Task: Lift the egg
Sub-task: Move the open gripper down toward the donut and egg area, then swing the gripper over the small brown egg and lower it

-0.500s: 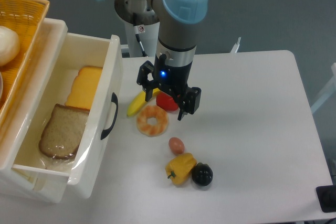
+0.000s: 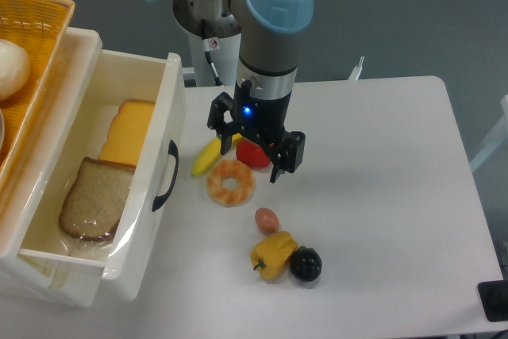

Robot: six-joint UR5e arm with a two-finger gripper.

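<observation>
Gripper [image 2: 252,158] w/ fingers spread, holding nothing, hangs over red item [image 2: 252,155] near table [image 2: 381,196] middle; egg [image 2: 267,219] lies toward front edge, just behind yellow pepper [image 2: 272,254], apart from gripper.

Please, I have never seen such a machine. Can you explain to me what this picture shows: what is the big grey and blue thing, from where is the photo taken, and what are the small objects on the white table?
The grey and blue thing is a robot arm. At its lower end is the gripper; its jaws hold nothing. One fixed camera looks down from above the front of the table. Below the gripper lies the egg, small and pinkish-brown, untouched. Near it are a yellow pepper, a black ball, an orange-and-white doughnut-like ring, a banana and a red item, partly hidden. On the left, a white drawer holds bread and cheese slices.
</observation>
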